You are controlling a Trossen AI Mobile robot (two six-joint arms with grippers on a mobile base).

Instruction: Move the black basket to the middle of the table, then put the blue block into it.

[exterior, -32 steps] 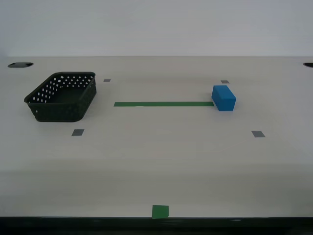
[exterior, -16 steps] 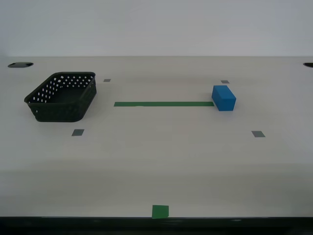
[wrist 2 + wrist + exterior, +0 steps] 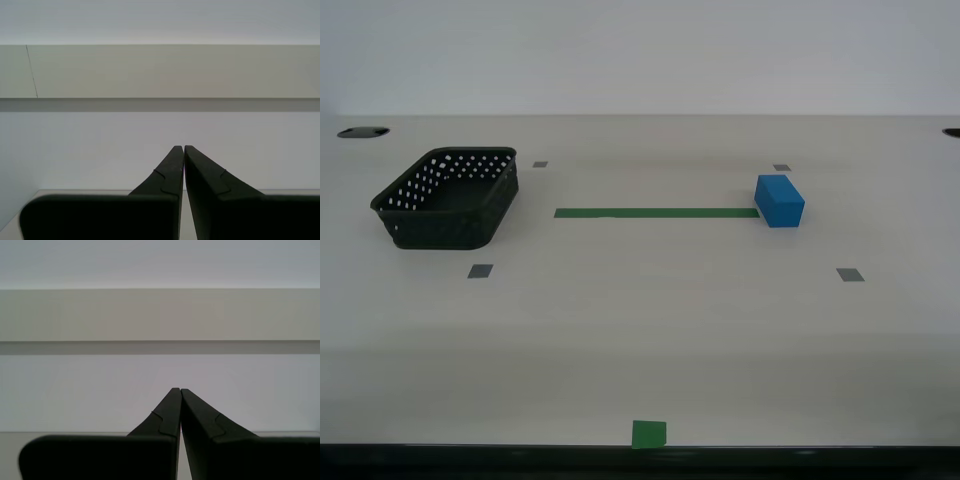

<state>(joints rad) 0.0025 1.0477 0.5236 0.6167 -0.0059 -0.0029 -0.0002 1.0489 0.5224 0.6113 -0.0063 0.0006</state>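
The black basket (image 3: 446, 198) stands empty on the pale table (image 3: 650, 320) at the exterior view's left. The blue block (image 3: 779, 200) sits at the exterior view's right, at the end of the green tape strip (image 3: 655, 212). Neither arm shows in the exterior view. My first gripper (image 3: 176, 390) is shut and empty, facing a pale wall. My second gripper (image 3: 180, 148) is shut and empty, facing a pale wall too. Basket and block do not show in the wrist views.
Small grey squares (image 3: 480, 271) (image 3: 850, 274) mark the table. A green square marker (image 3: 649, 434) lies at the near edge. Dark holes (image 3: 362, 132) sit at the far corners. A plain wall stands behind.
The whole scene has shifted a hair to the right and down, so the camera moved slightly. Basket and block have not moved on the table.
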